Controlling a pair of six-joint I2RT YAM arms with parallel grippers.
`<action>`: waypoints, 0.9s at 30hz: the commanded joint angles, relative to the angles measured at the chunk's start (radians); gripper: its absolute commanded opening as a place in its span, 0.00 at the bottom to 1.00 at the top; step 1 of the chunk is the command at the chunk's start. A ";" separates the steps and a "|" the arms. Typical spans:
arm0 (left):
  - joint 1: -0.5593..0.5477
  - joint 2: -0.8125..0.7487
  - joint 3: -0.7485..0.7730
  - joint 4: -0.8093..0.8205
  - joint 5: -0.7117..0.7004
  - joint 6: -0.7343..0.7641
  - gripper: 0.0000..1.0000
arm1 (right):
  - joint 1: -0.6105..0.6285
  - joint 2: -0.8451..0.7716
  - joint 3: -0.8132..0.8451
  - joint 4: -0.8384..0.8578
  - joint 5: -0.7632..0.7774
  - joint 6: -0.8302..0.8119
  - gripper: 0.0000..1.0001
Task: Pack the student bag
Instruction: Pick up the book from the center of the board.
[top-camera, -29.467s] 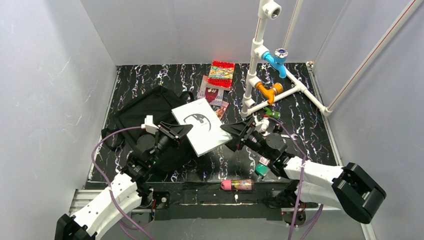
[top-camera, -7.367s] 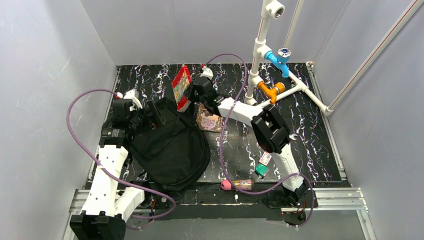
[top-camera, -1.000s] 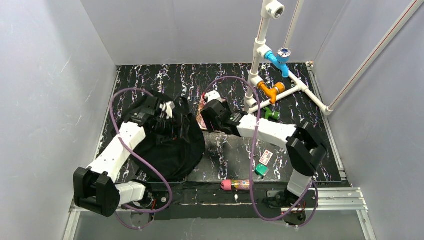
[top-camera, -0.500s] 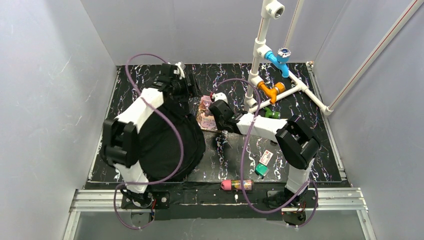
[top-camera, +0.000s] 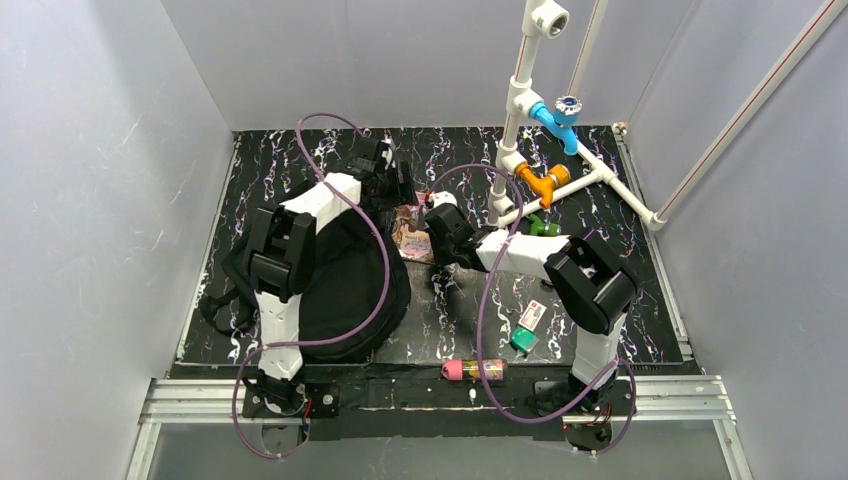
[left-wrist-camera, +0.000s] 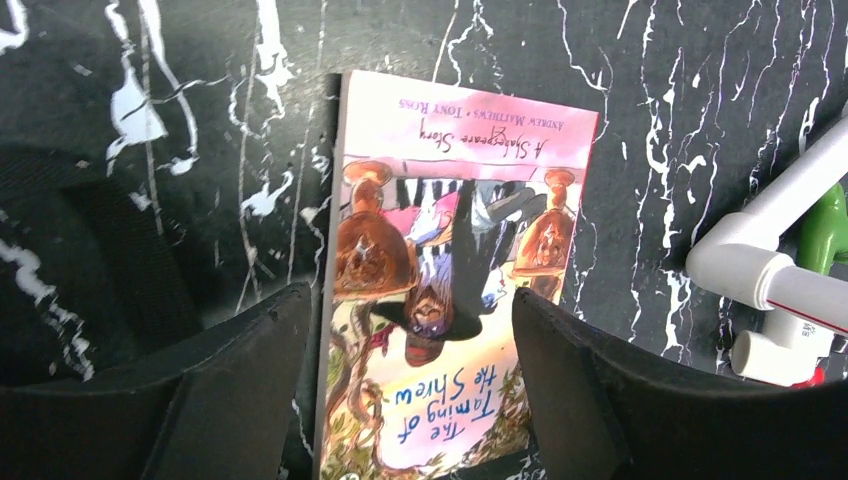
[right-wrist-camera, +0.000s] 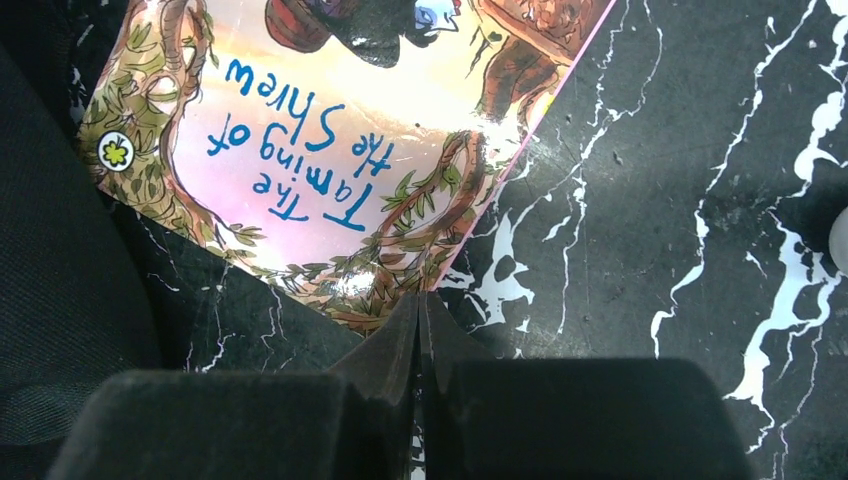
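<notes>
The student bag, a big black fabric backpack, lies at the left of the mat; its cloth also shows as the bag and the bag. A thin book, "The Taming of the Shrew", lies flat on the mat just right of the bag. My left gripper hovers open over the book; the left gripper has one finger on each side, neither touching it. My right gripper is shut, its tips covering the near corner of the book. In the top view the right gripper sits at the book's right edge.
A white pipe frame with blue, orange and green fittings stands back right; one pipe lies close to the book. A pink pencil case, a green item and a small card lie near the front edge.
My left arm swung from over the bag rightward to above the book. My right gripper closed at the book's near corner. The book stayed flat.
</notes>
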 joint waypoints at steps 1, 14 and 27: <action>-0.001 0.067 0.041 0.000 0.027 -0.029 0.70 | -0.007 0.027 -0.015 0.032 -0.031 0.011 0.08; -0.009 0.084 0.055 0.006 0.140 -0.078 0.55 | -0.018 0.047 -0.017 0.029 -0.063 0.009 0.06; -0.004 0.021 0.048 0.086 0.293 -0.183 0.04 | -0.027 0.058 -0.002 0.027 -0.071 0.003 0.04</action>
